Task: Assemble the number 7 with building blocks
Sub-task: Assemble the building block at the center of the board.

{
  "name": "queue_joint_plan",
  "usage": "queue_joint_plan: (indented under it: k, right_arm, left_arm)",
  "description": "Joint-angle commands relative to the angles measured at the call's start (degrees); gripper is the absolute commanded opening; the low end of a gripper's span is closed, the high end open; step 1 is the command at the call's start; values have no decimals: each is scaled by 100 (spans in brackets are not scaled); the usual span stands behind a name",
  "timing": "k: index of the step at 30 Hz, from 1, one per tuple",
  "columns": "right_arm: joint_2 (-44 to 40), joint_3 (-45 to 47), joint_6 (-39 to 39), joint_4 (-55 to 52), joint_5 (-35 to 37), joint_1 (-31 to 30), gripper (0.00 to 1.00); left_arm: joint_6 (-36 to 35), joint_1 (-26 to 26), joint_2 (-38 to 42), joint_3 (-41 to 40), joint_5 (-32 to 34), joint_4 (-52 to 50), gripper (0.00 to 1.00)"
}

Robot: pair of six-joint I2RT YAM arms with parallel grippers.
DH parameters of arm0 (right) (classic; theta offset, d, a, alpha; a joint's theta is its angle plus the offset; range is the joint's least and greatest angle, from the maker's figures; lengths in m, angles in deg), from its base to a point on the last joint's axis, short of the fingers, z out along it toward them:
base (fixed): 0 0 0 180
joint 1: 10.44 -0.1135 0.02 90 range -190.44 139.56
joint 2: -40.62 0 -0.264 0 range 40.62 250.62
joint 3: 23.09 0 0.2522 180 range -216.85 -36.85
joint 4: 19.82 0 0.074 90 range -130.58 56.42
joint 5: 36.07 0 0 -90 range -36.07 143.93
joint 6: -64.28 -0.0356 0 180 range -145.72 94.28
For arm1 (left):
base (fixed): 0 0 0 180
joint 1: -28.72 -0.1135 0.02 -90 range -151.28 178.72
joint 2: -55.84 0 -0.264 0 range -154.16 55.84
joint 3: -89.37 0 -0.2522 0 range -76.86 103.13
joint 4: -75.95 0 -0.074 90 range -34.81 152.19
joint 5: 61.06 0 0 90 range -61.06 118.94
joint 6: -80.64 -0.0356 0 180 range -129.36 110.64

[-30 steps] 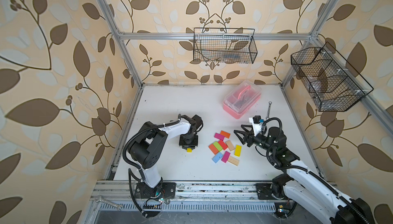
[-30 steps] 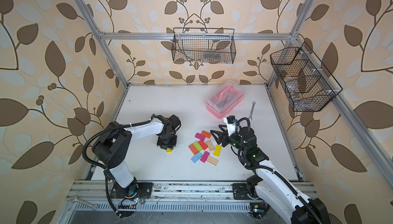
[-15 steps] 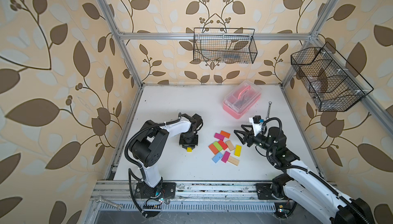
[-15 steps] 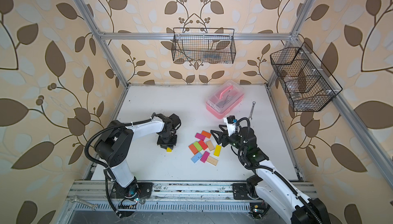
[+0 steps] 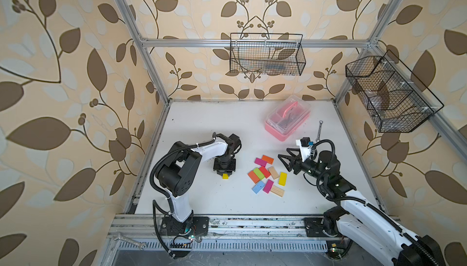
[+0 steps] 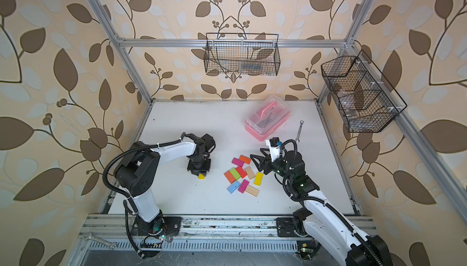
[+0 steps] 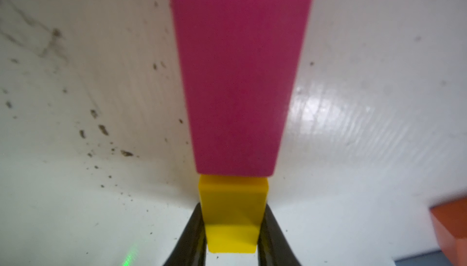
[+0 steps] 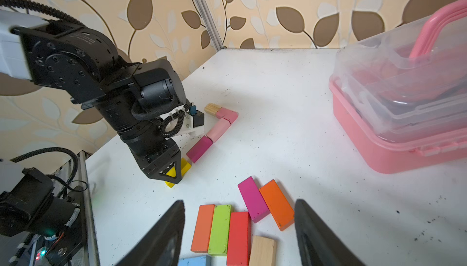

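My left gripper (image 7: 232,226) is shut on a yellow block (image 7: 232,214) whose far end butts against a magenta block (image 7: 237,75) on the white table. In the right wrist view that magenta block (image 8: 199,148) follows a pink block (image 8: 218,129) in a slanted stem. A second pink block (image 8: 227,114) and a plain wood block (image 8: 212,108) form the bar of the number 7. The left arm hides this in both top views, and only the yellow block (image 5: 225,175) peeks out. My right gripper (image 8: 238,202) hangs open over the loose blocks (image 5: 265,173), touching none.
A pink clear-lidded box (image 5: 288,120) stands at the back right, with a wrench (image 5: 319,130) beside it. Wire baskets (image 5: 265,55) hang on the back and right walls. Another wrench (image 5: 129,240) lies on the front rail.
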Motion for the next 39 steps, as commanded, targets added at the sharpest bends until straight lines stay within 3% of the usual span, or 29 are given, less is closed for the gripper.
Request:
queue_joint_plan:
  k: [1,13,21,27,33,39]
  right_arm:
    - [-9,-24,89,-21,27,23,69]
    - [6,-2,79,14,1,23,69]
    - [-26,2,79,-10,44,19,70]
    - [-12,11,71,-5,49,27,71]
    - [27,-50,24,-21,35,23,71]
    - [343,-486,-627,-373,36,5,72]
  left_arm:
    - [-99,-64,-153,134,149,-74,11]
    - [-111,-92,-219,233,182,-142,12]
    - [-94,-100,-214,243,170,-137,37]
    - [-37,-95,-47,130,46,-71,47]
    - [66,-96,508,58,-154,-145,52]
    - [168,-133,1641,232,-429,-247,57]
